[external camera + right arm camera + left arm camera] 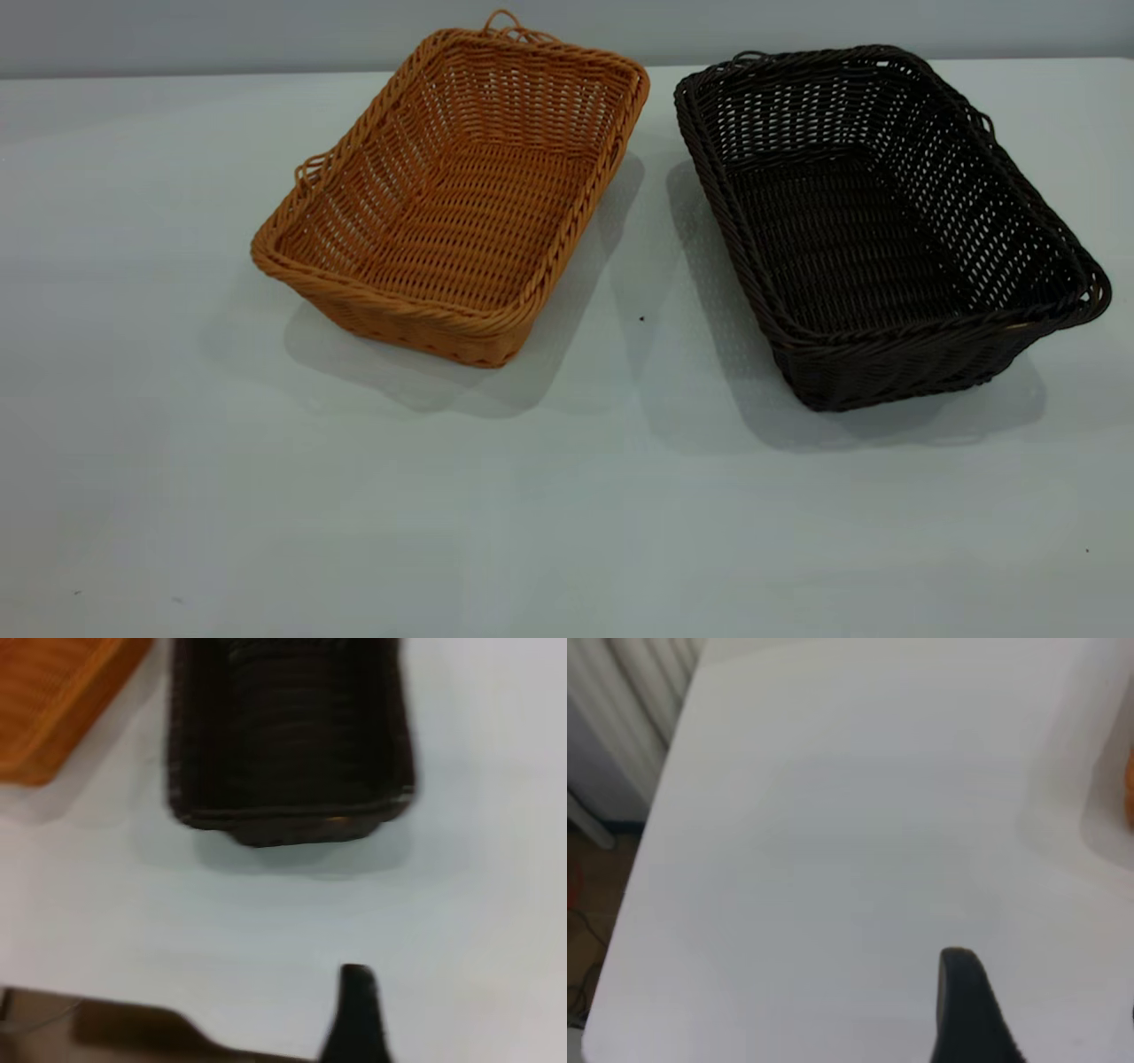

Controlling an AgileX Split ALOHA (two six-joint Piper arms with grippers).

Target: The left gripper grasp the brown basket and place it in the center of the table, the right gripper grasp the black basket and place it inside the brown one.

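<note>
Brown basket: the brown basket (452, 199) stands upright on the table (354, 514), in the far half of the surface and left of its middle line, one short end close to the far edge. It is turned at a slant, its near corner pointing toward the middle of the surface. Nothing lies in it.

Black basket: the black basket (877, 226) stands upright in the far right part of the surface, its far end near the far edge. It is just beside the brown one, a narrow strip of tabletop between them at the far end, widening toward the near edge. Nothing lies in it.

Left gripper: not seen from the exterior camera. The left wrist view shows one dark fingertip (963, 997) above bare tabletop near a side edge of the table, with a sliver of the brown basket at the frame's border. The claw is partly open.

Right gripper: also out of the exterior view. The right wrist view shows one dark fingertip (356, 1010) over the table's edge, well apart from the black basket's short end. Its claw is opening.

Small marks: a few tiny dark specks (641, 318) dot the surface.
</note>
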